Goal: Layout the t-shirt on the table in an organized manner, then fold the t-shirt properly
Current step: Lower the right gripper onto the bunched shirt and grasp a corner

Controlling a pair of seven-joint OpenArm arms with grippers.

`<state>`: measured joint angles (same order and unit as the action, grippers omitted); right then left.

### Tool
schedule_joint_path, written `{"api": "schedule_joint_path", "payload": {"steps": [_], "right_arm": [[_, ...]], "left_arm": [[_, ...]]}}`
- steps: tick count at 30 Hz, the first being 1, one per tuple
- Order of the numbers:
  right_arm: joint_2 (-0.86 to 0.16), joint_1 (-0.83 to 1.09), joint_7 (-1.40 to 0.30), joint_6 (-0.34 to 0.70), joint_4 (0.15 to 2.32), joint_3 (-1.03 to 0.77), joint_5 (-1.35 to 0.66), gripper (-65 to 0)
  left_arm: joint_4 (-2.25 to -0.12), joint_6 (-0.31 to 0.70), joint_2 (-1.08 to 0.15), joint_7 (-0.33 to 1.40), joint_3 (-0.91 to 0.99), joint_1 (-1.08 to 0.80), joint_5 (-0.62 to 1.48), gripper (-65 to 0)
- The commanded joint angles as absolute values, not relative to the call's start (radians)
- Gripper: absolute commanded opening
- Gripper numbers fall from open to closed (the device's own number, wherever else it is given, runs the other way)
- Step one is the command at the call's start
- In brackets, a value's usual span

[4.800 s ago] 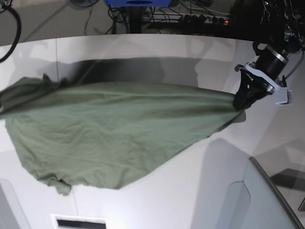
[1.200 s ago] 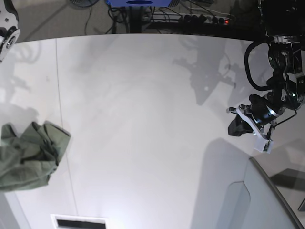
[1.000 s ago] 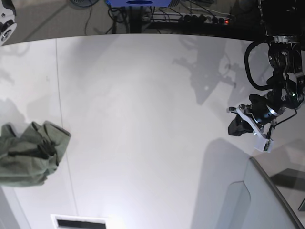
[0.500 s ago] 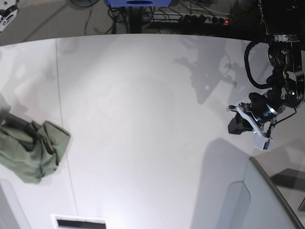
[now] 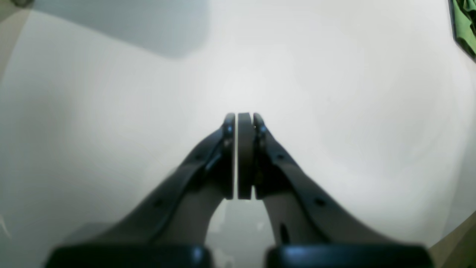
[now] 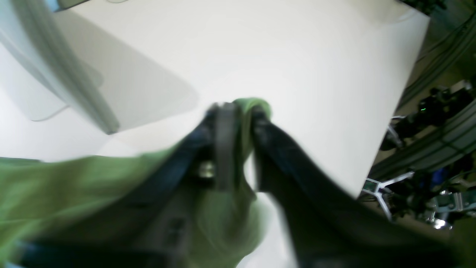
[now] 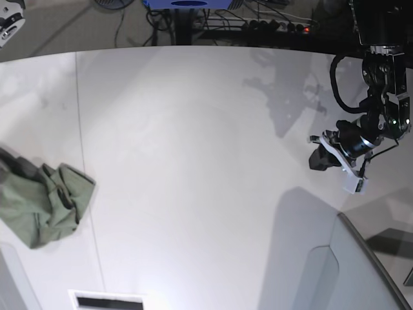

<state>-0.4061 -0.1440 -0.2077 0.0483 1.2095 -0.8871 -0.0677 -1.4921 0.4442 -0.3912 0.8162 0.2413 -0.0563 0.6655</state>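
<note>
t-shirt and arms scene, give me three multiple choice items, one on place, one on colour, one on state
1. In the base view, where does the t-shirt lie on the table?
A. centre
B. that view's left edge
C. that view's right edge

2. What colour is the t-shirt?
A. olive green
B. red
C. navy

3. How is the left end effector?
A. wide open
B. shut on the t-shirt
C. shut on nothing

Answers:
1 B, the shirt sits bunched at the left edge of the base view.
2 A, the cloth is green in every view.
3 C, the left wrist view shows the pads pressed together over bare table.
</note>
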Motion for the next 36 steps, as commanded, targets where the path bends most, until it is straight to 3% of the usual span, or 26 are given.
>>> {"api": "schedule_joint_path", "payload": {"steps": [1, 3, 5, 12, 20, 24, 30, 36], "right_arm": [[-0.421, -0.159, -0.177, 0.042, 1.231, -0.889, -0.067, -44.7], [-0.39, -0.159, -0.208, 0.051, 1.254, -0.886, -0.067, -28.1], [-0.361, -0.156, -0.254, 0.074, 1.307, -0.839, -0.067, -18.8], [-0.229, -0.09, -0.332, 0.364, 1.529, -0.484, -0.067, -25.2], [-0.208, -0.219, -0.39, 0.374, 1.313, -0.223, -0.067, -22.8], [-0.208, -0.315, -0.389, 0.374, 1.129, -0.211, -0.067, -23.0], [-0.209, -0.366, -0.351, 0.352, 1.0, -0.209, -0.065, -23.1], [-0.208, -0.366, -0.335, 0.317, 0.921, -0.209, -0.065, -23.1]], "left_arm": [[-1.512, 0.447, -0.406, 0.794, 0.249, -0.042, 0.684, -65.0], [-1.514, 0.447, -0.406, 0.794, 0.249, -0.042, 0.684, -65.0], [-1.514, 0.447, -0.406, 0.794, 0.249, -0.042, 0.684, -65.0], [-1.514, 0.447, -0.403, 0.794, 0.255, -0.054, 0.684, -65.0], [-1.515, 0.449, -0.374, 0.794, 0.469, -0.125, 0.684, -65.0], [-1.515, 0.453, -0.38, 0.794, 0.527, -0.16, 0.684, -65.0], [-1.515, 0.585, -0.375, 0.794, 0.59, -0.193, 0.684, -65.0], [-1.515, 0.595, -0.374, 0.794, 0.602, -0.193, 0.684, -65.0]]}}
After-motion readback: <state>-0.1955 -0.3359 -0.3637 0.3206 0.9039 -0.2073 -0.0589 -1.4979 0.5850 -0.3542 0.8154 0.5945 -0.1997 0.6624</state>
